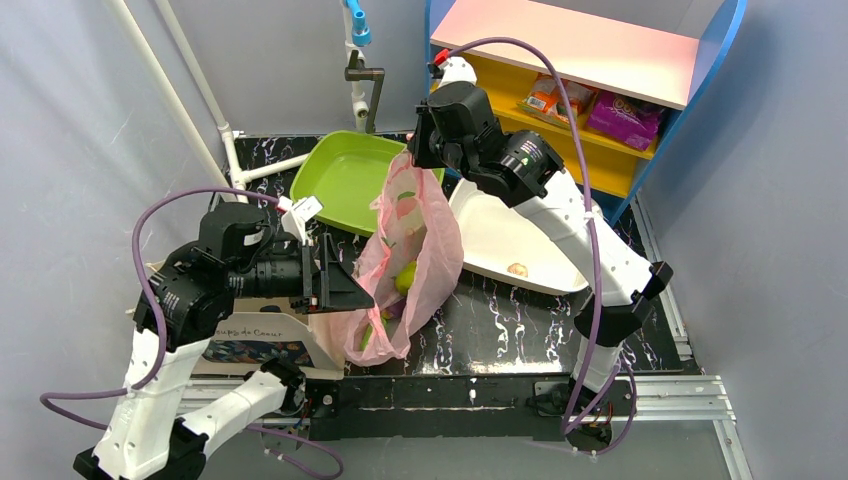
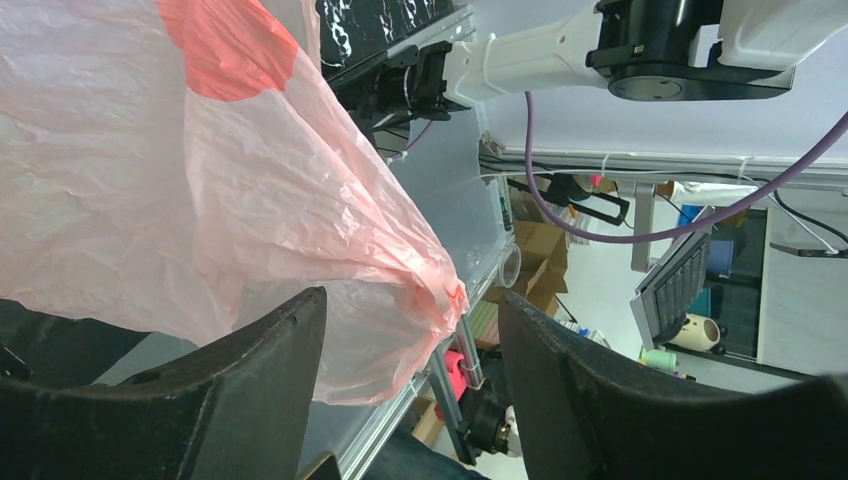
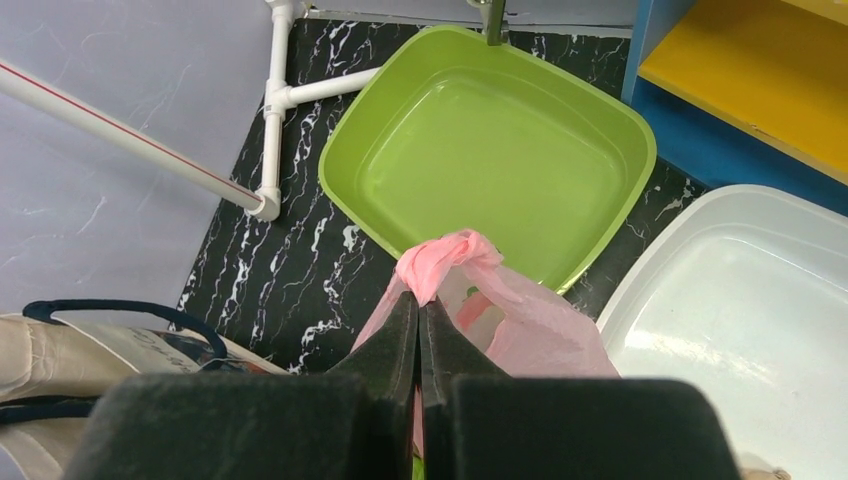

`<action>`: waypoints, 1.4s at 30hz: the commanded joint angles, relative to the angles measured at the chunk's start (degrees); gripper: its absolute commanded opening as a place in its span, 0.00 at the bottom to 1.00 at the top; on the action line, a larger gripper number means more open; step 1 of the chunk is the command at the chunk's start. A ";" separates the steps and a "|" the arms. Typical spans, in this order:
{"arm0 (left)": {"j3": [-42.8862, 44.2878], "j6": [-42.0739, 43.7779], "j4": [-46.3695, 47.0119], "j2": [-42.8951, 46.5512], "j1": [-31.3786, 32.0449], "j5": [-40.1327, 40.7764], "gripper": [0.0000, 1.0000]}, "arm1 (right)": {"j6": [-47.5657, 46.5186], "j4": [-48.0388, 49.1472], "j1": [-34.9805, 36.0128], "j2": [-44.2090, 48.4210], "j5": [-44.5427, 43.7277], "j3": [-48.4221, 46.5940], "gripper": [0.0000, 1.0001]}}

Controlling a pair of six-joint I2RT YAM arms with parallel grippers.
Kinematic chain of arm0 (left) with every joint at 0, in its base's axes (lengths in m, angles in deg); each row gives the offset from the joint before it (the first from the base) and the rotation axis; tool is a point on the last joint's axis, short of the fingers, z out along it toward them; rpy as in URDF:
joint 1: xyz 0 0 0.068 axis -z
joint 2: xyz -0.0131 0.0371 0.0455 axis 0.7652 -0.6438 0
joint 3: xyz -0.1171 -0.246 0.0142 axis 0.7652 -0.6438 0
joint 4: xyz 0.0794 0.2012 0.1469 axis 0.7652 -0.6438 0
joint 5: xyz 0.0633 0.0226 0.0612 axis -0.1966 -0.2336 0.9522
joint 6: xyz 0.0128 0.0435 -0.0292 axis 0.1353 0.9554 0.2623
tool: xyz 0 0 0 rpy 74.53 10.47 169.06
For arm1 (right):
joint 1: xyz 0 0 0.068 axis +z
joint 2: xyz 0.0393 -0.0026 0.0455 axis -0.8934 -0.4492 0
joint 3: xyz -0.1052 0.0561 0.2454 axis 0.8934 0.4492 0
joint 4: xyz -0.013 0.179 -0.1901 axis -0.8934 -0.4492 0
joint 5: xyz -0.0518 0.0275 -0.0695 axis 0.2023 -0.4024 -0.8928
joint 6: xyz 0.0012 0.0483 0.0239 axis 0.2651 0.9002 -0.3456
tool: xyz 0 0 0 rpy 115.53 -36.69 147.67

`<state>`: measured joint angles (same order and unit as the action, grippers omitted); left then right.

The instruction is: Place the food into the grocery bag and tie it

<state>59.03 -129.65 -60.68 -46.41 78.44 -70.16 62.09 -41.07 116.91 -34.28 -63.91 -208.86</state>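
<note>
Near edge, left side: canvas tote point(image 1: 255, 335) stands open. Just beside it is the left claw point(image 1: 340, 287), partly open and holding nothing. In its wrist view a crumpled corner of the pink bag point(image 2: 200, 200) hangs between the fingers point(image 2: 250, 390); I cannot tell if it touches them.

The bag's bottom sags near the table's front edge, and it is loaded. A pear point(image 1: 406, 276) shows through the film mid-bag, with another green piece lower. Eggplant is likely the purple piece just below the pear.

The bag stretches up and away to the right claw point(image 1: 412, 150), which is clamped tight on the bunched pink top point(image 3: 440, 258). This is above the green tub point(image 1: 340, 170); the white tub point(image 1: 500, 235) sits to its right.

Judgement: the film is thin, soft and slippery and tears easily. The load is light but will shift. The best hold for the left claw is a gathered loop or twisted bunch. A single flat sheet would likely slide out of the pads.
</note>
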 commanded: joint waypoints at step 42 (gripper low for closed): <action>-4.11 -16.98 18.78 -5.67 24.11 17.21 0.00 | 4.49 2.18 -2.01 10.70 -2.20 13.61 0.01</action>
<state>50.83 -146.56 -42.34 -52.62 102.04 -56.09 65.61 -38.25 115.27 -29.38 -64.61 -197.05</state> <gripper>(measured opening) 0.063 0.023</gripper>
